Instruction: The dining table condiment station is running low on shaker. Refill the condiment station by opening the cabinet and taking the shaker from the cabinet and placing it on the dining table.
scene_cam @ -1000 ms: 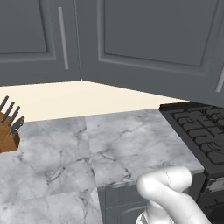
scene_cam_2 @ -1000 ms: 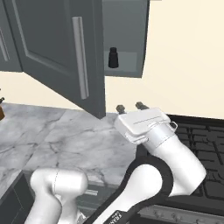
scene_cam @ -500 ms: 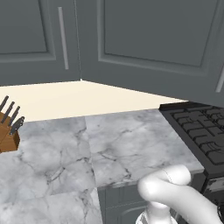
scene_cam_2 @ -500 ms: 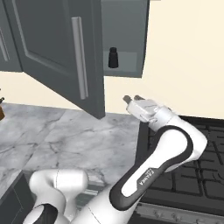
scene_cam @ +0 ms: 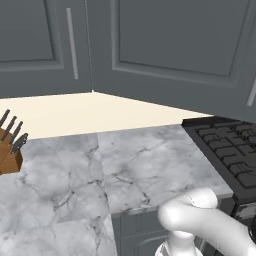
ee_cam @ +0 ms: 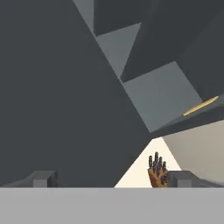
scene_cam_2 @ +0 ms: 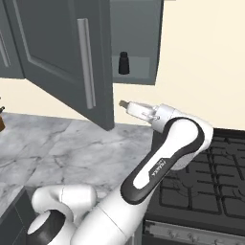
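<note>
The cabinet [scene_cam_2: 136, 28] hangs open on the wall, its door [scene_cam_2: 62, 57] swung out to the left with a long silver bar handle [scene_cam_2: 84, 62]. The small black shaker [scene_cam_2: 124, 63] stands upright on the cabinet's bottom shelf. My gripper [scene_cam_2: 123, 104] reaches left, just below the cabinet floor and under the shaker, close to the door's free edge. In the hand view the gripper [ee_cam: 113, 178] is open, its fingertips [ee_cam: 41, 178] wide apart with nothing between them, facing the dark door panel [ee_cam: 61, 96]. The dining table is out of view.
A marble counter [scene_cam: 135, 165] runs below, with a wooden knife block [scene_cam: 10, 150] at its left end. A black stove [scene_cam_2: 210, 182] sits to the right. The open door [scene_cam: 175, 45] overhangs the counter. A closed wall cabinet [scene_cam: 35, 40] is on the left.
My hand has moved left and slightly up, from above the stove's edge to just under the cabinet by the door's edge. The elbow has risen. The jaws stay open.
</note>
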